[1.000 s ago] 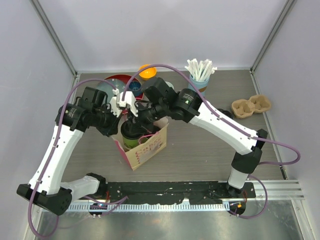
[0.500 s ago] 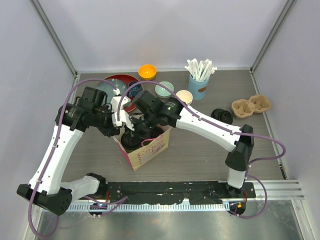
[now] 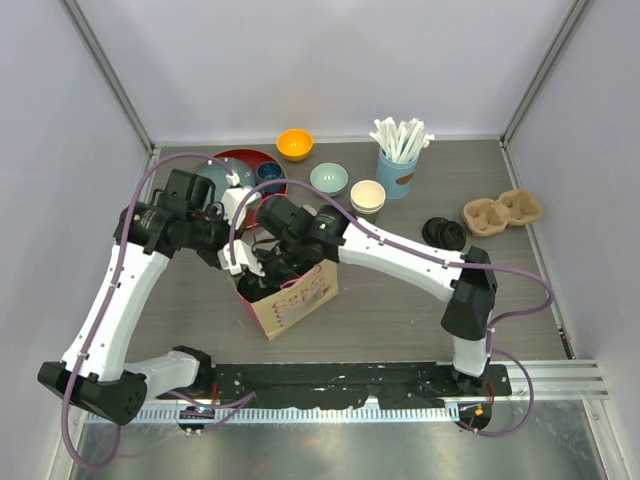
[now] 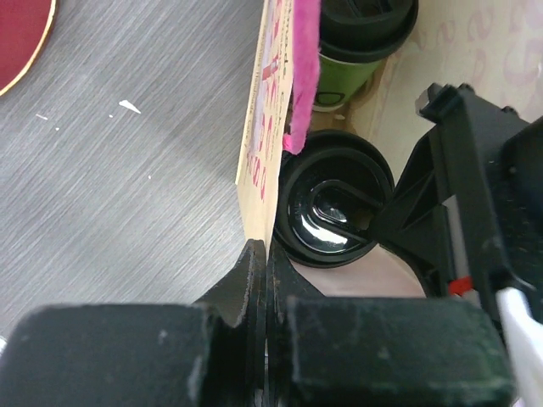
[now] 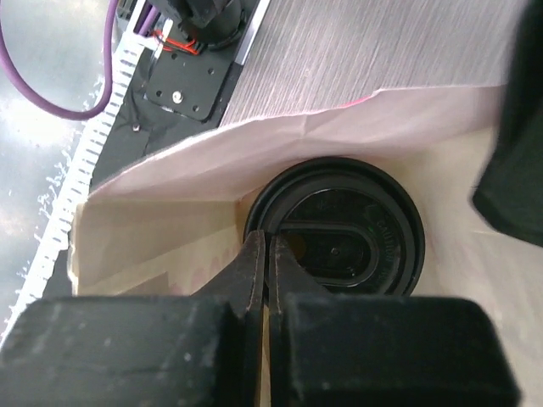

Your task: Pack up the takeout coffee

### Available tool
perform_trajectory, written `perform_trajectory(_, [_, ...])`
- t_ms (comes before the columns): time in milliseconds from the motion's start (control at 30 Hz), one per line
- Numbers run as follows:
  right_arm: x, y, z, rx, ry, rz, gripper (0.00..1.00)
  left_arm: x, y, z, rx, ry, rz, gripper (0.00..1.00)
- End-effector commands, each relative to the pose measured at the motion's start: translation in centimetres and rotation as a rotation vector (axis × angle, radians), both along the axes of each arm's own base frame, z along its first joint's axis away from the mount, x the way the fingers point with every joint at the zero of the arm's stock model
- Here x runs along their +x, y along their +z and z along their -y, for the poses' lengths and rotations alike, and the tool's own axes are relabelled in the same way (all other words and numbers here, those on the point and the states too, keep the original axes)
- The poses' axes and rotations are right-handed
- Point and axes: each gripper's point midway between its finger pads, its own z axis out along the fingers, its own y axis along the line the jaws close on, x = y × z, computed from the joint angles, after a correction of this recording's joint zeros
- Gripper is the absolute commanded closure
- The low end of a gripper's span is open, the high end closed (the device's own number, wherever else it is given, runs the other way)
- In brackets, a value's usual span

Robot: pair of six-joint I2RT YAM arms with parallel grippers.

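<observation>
A cream paper bag (image 3: 300, 300) with pink print stands between the arms. My left gripper (image 3: 243, 268) is shut on the bag's left wall (image 4: 259, 127), jaws pinching its top edge (image 4: 265, 254). Inside the bag stand two takeout coffees. One shows its green side (image 4: 341, 80) under a black lid at the far end. The other shows only its black lid (image 4: 333, 208), close to my left fingers. My right gripper (image 3: 272, 268) reaches down into the bag, shut on the rim of that lid (image 5: 339, 237), with its fingertips (image 5: 268, 248) at the lid's left edge.
A red plate (image 3: 232, 160), a dark blue mug (image 3: 270, 172), an orange bowl (image 3: 294, 143), a pale green bowl (image 3: 328, 178) and a cream cup (image 3: 367, 194) stand behind the bag. A light-blue cup of white sticks (image 3: 398, 168), loose black lids (image 3: 443, 232) and a cardboard carrier (image 3: 502, 212) are at the right.
My right gripper has lowered the cup close to my left fingers from above the bag's mouth down into the bag. My left gripper stayed on the bag's edge.
</observation>
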Motion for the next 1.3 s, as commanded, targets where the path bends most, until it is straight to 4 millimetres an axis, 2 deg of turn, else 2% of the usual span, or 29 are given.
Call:
perform_trajectory(0, [1.0, -5.1, 1.1, -0.154, -0.056, -0.023, 0.99, 0.3, 1.6, 1.8, -0.097, -0.035, 0.042, 1.00])
perform_trajectory(233, [1.4, -7.8, 0.7, -0.214, -0.084, -0.041, 0.99, 0.7, 1.3, 2.4, -0.120, -0.047, 0.035, 1.00])
perform_trajectory(567, [1.0, -11.3, 2.2, -0.326, -0.105, -0.030, 0.99, 1.1, 1.7, 2.4, -0.120, -0.053, 0.071, 1.00])
perform_trajectory(1033, [1.3, -11.2, 1.7, -0.305, -0.140, -0.033, 0.99, 1.0, 1.5, 2.3, -0.117, -0.053, 0.066, 1.00])
perform_trajectory(1267, [1.3, -10.5, 1.3, -0.282, -0.154, -0.024, 0.99, 0.9, 1.8, 2.5, -0.129, -0.060, 0.069, 1.00])
